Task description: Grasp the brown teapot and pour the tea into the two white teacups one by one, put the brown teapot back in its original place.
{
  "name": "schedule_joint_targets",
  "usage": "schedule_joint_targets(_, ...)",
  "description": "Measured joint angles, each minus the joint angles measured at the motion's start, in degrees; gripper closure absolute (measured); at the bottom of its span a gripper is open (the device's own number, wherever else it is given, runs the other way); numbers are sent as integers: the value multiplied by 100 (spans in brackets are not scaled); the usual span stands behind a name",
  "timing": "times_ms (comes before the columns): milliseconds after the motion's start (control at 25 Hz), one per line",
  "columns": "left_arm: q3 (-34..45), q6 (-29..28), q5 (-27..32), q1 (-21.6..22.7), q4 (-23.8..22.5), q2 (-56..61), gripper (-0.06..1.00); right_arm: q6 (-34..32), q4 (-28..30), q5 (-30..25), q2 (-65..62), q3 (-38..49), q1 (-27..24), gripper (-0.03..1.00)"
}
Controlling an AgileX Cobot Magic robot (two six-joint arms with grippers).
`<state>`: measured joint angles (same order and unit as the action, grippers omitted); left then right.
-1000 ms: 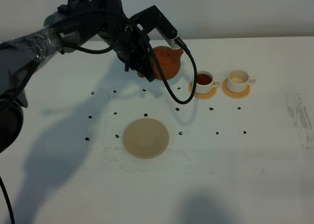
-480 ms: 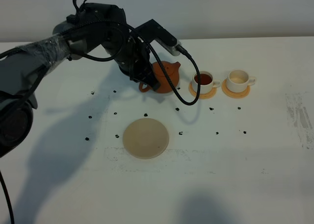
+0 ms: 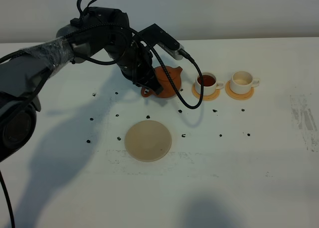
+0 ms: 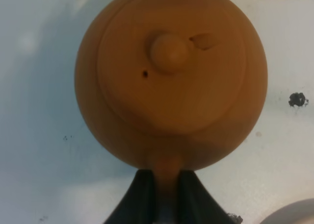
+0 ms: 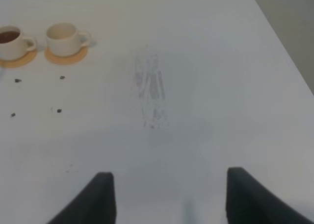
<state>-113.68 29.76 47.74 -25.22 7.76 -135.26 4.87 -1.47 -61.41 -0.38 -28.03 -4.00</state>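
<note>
The brown teapot point(image 3: 166, 80) point(image 4: 171, 82) is upright, lid knob on top, just left of the two white teacups. My left gripper point(image 3: 148, 86) point(image 4: 166, 200) is shut on its loop handle, which shows between the dark fingers point(image 4: 140, 197). Whether the pot touches the table I cannot tell. The left teacup point(image 3: 207, 82) point(image 5: 11, 41) holds dark tea. The right teacup point(image 3: 242, 81) point(image 5: 65, 37) shows a cream inside. The tan disc of the original place point(image 3: 148, 140) lies bare, nearer the front. My right gripper point(image 5: 171, 194) is open over bare table, well to the right of the cups.
Each cup stands on a small orange coaster point(image 3: 239, 94). Small black marks point(image 3: 182, 135) dot the white table around the disc. A scuffed grey patch point(image 3: 304, 119) point(image 5: 152, 94) lies near the right edge. A black cable point(image 3: 185, 91) loops down from the left arm beside the teapot.
The left arm has brought the teapot down and slightly left, away from the left teacup, and kept it about level. The cups and the disc have not moved.
</note>
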Motion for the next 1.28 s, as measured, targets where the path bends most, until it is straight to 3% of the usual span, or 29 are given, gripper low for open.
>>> schedule_joint_targets(440,-6,0,-8,0,-92,0,86,0,0,0,0,0,0,45)
schedule_joint_targets(760,-524,17,-1,0,-108,0,86,0,0,0,0,0,0,45)
schedule_joint_targets(1280,-1102,675,-41,-108,-125,0,86,0,0,0,0,0,0,45)
